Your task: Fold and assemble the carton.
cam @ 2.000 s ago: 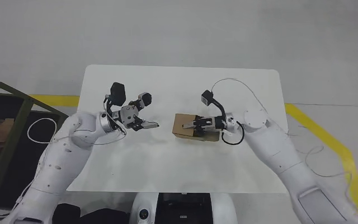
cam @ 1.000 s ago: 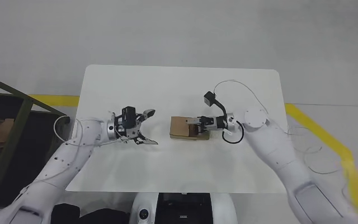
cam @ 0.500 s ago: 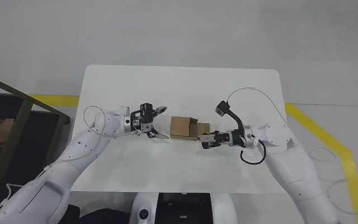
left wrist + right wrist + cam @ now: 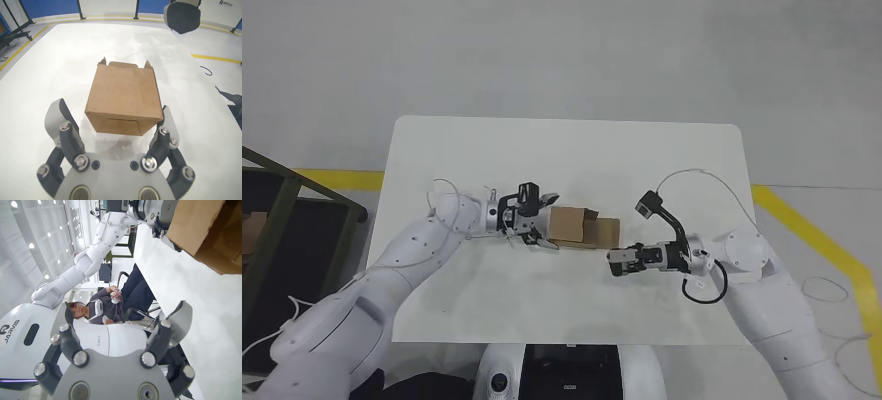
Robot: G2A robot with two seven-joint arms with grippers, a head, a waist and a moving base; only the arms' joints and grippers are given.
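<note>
At the left of the white table (image 4: pixel 662 160), the left arm lies low across the surface and points toward the middle. Its left gripper (image 4: pixel 545 220) is released, with the two fingers spread wide around the left end of the carton (image 4: pixel 577 228). In the left wrist view, the left gripper (image 4: pixel 112 105) straddles that end of the carton (image 4: pixel 122 98). One finger (image 4: pixel 166 117) is just at the box's lower corner, though contact cannot be confirmed, while the other finger (image 4: pixel 56 111) stands clearly apart from the cardboard. The carton is a brown cardboard box lying on its side near the middle of the table. The end facing the left gripper is closed by a tucked flap with a slot, and the opposite end is open toward the right with small flaps standing out. Just to the right of the box and a little nearer the robot, the right gripper (image 4: pixel 614 260) hovers close to the open end without touching it. Its claw is also released, and nothing sits between the fingers. The right wrist view looks along the tabletop past the right gripper (image 4: pixel 124 308) to the carton's (image 4: pixel 200 228) open mouth, with the left gripper (image 4: pixel 160 232) at its far end. A thin white cable (image 4: pixel 692 175) arcs over the table's right part.
</note>
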